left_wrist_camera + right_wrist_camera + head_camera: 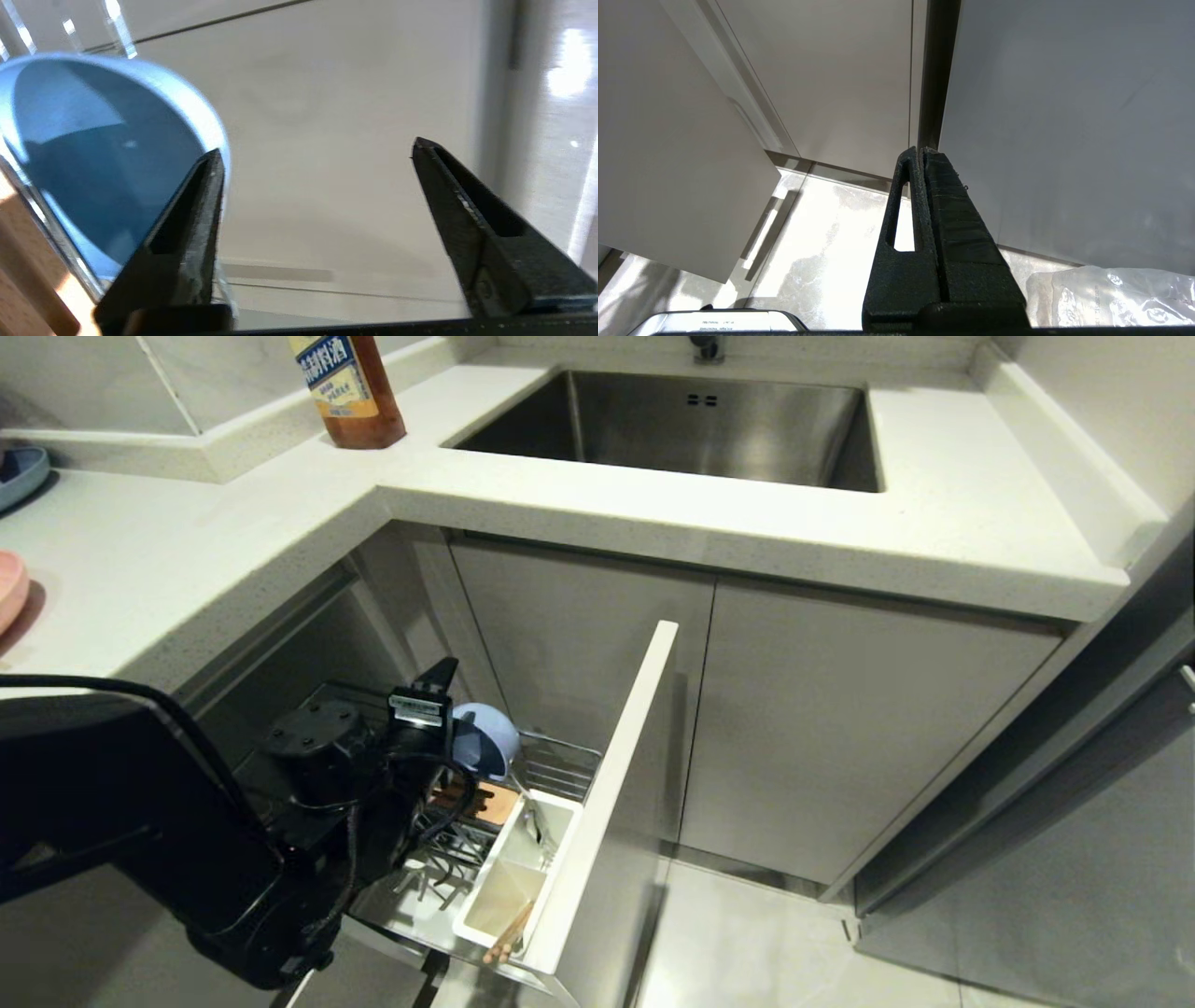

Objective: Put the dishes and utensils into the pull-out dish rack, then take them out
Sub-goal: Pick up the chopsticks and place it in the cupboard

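Below the speckled white tabletop (pixel 653 513), I have the pull-out dish rack (pixel 560 775) drawn out from the cabinet, its chrome wires running behind a flat, pale front panel. My left gripper (pixel 317 186) reaches down into the rack with its black, wedge-shaped fingers (pixel 467 210) spread wide and holding nothing. One finger sits just beside the rim of the light-blue bowl (pixel 490 737), which stands on edge in the wires with its smooth round hollow facing the wrist camera; I cannot tell whether finger and rim touch. Near the bowl lies the slotted wooden strip (pixel 485 803), warm brown against the metal. The white rectangular utensil cup (pixel 518 877) hangs along the inside of the front panel. The thin wooden chopsticks (pixel 509 933) lean out of its nearer compartment, and something slim and silvery stands in the farther one, too small for me to name. At the far left of the tabletop I see the edge of a pink dish (pixel 11 590). My right gripper (pixel 922 161) hangs parked above the glossy floor, its textured black fingers pressed together.
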You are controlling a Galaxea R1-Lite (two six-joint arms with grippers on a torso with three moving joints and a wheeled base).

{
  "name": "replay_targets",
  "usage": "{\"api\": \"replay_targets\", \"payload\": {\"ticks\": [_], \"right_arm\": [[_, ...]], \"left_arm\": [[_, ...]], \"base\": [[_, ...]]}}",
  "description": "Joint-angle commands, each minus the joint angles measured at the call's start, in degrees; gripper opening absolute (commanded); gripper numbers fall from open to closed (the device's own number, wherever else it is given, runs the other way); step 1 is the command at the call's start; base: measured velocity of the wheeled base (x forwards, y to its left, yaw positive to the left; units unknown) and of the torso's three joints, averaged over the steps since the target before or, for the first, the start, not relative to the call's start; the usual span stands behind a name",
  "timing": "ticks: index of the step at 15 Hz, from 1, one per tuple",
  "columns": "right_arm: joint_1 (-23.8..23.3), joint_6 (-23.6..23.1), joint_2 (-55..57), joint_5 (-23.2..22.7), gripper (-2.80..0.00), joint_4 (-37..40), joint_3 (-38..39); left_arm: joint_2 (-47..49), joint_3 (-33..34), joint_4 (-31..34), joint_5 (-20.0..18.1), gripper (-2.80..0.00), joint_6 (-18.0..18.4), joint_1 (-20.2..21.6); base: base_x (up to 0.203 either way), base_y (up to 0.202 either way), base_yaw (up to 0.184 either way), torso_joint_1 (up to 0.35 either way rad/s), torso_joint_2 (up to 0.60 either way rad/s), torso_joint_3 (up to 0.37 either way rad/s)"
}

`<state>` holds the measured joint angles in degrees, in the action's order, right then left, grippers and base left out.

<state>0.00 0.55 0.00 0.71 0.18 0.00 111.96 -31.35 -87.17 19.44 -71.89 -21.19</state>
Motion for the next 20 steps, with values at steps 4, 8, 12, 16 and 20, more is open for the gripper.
{"api": "replay_targets", "payload": {"ticks": [4,8,12,16,20], "right_arm": [[0.1,0.0,0.0,0.0,-2.80,0.0,0.1],[0.1,0.0,0.0,0.0,-2.80,0.0,0.1],[0.1,0.0,0.0,0.0,-2.80,0.0,0.1],[0.1,0.0,0.0,0.0,-2.80,0.0,0.1],[0.0,0.0,0.0,0.0,-2.80,0.0,0.1]], "left_arm": [[-10.1,5.5,-0.5,-6.6,0.00,4.3,0.7],[-18.2,10.4,-0.5,-15.1,0.00,11.2,1.5],[-25.4,12.1,2.8,-24.7,0.00,19.4,3.3],[-29.7,8.6,12.5,-27.6,0.00,26.8,3.4],[-29.6,5.4,16.0,-27.5,-2.80,35.5,3.3]], "base": [[0.000,0.000,0.000,0.000,0.00,0.000],[0.000,0.000,0.000,0.000,0.00,0.000],[0.000,0.000,0.000,0.000,0.00,0.000],[0.000,0.000,0.000,0.000,0.00,0.000],[0.000,0.000,0.000,0.000,0.00,0.000]]}}
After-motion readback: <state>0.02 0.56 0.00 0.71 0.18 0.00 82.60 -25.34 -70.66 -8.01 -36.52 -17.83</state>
